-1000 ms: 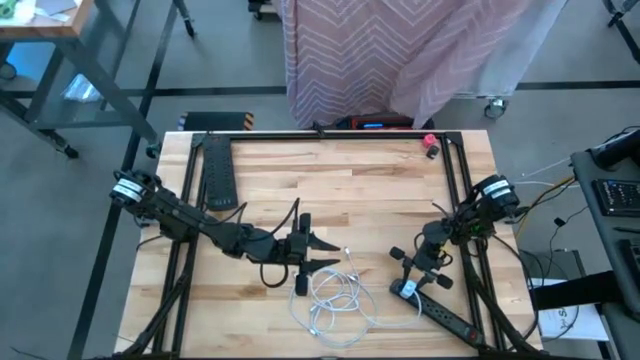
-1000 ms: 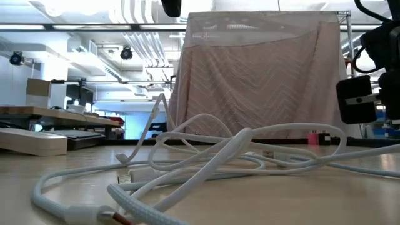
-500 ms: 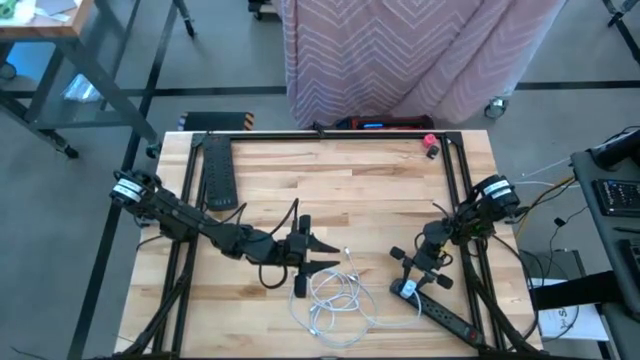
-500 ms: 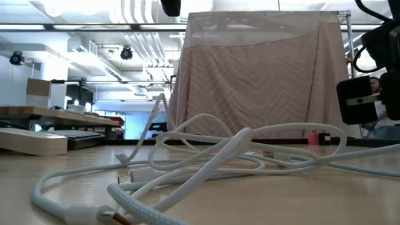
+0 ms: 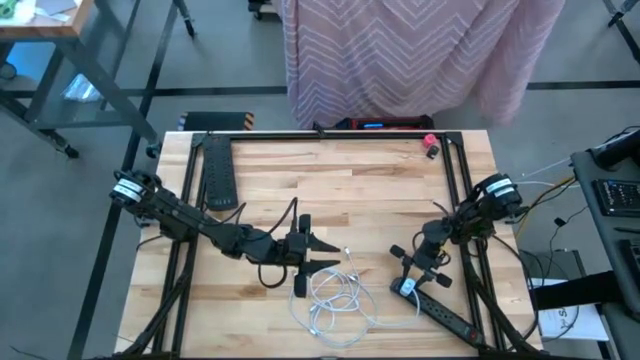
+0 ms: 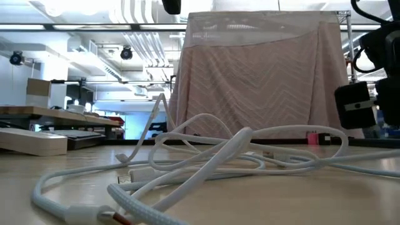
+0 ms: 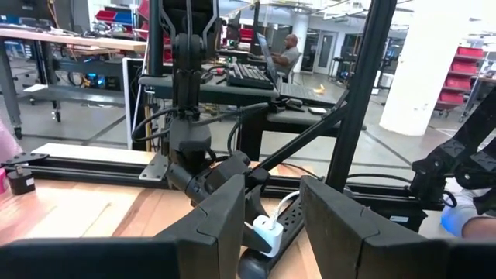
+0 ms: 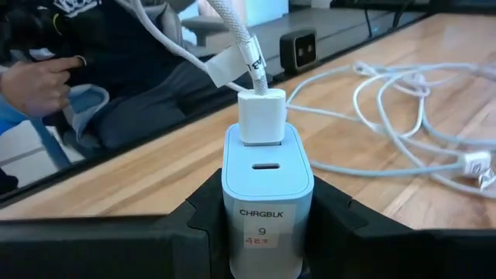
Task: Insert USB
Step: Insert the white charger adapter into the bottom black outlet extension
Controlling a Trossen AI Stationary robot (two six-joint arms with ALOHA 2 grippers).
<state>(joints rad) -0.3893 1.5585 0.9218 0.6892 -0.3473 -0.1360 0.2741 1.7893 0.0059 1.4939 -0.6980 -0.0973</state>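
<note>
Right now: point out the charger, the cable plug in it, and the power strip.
charger (image 8: 267, 182): right wrist view, its front face above the label.
cable plug (image 8: 261, 116): right wrist view, the white plug body seated in the charger.
power strip (image 5: 450, 317): high view, mid-length of the black bar.

The far half of the wooden table (image 5: 330, 175) lies bare, broken only by a black power strip near the left rail and a small pink object (image 5: 430, 143) at the far right corner. Toward the near edge, loops of white cable (image 5: 335, 295) sprawl between the two arms. A black power strip (image 5: 445, 315) lies at the near right, with the charger block (image 8: 267, 190) blocking passage there.
</note>
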